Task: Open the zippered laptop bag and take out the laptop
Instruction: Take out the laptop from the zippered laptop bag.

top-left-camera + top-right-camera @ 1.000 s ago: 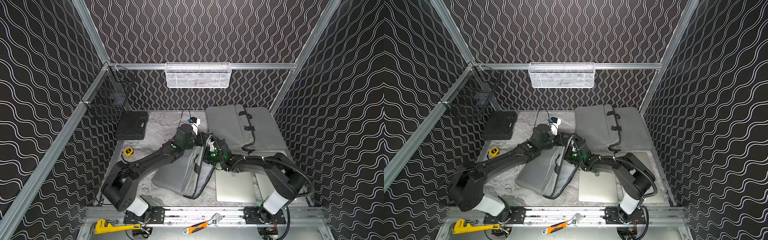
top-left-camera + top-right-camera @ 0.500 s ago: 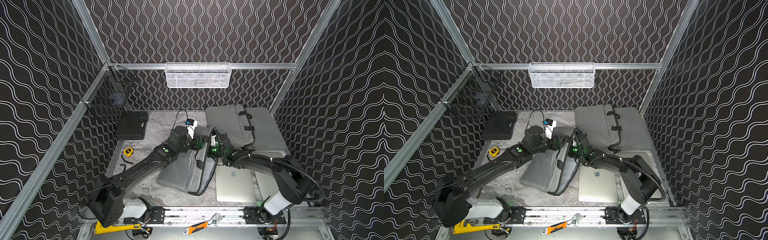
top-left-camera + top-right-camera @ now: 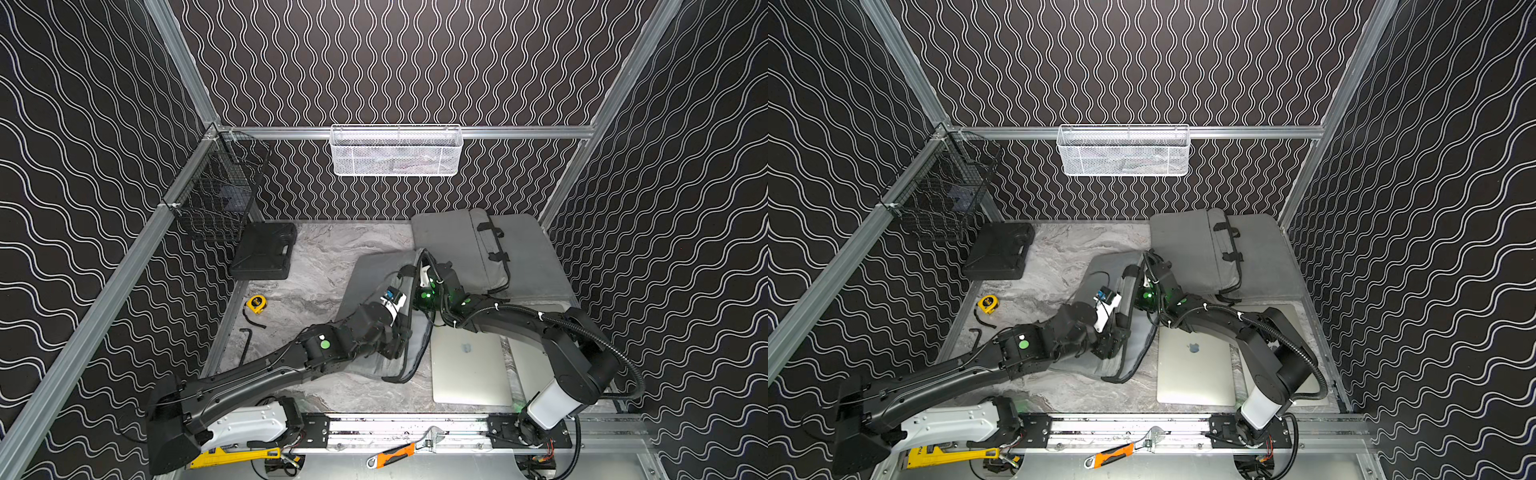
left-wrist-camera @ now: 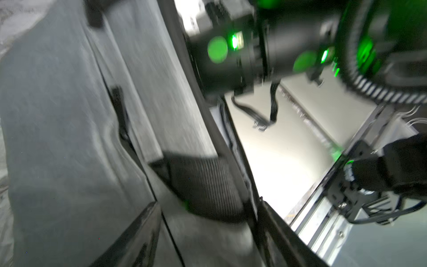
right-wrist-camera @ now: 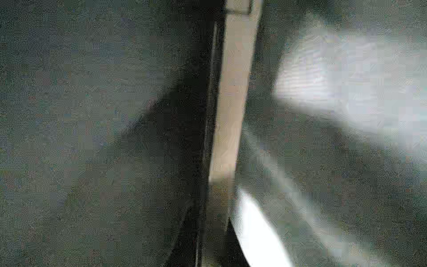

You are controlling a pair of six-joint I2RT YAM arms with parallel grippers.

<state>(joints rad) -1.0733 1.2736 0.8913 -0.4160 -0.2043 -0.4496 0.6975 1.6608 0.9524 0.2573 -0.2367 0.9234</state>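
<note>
The left jaws stand apart. Their black fingers (image 4: 143, 228) sit on either side of the ribbed black webbing (image 4: 208, 185) at the near end of the soft grey zippered laptop bag (image 3: 374, 282), and nothing looks pinched between them. I judge they are placed there to steady the bag's top side or to take a hold on it.

The right jaws are pressed in against the bag's raised rim (image 3: 417, 259). The right wrist view is only blur, but they are nearly closed; I cannot tell whether they have the fabric. The rim stands tented up just where they sit, which suggests it is being lifted to keep the mouth wide.

The bag lies in the middle of the grey marbled desk (image 3: 324, 257), with its unzipped side turned toward the right edge. A flat silver laptop with a logo on its lid (image 3: 469, 365) rests on the desk just beside that opening, by the near edge, and the right arm (image 3: 519, 324) reaches over it. With the laptop outside the bag, it looks still to be put in, though the bag's inside is hidden. A second grey bag (image 3: 457, 241) lies flat in the far right corner, out of the way.
</note>
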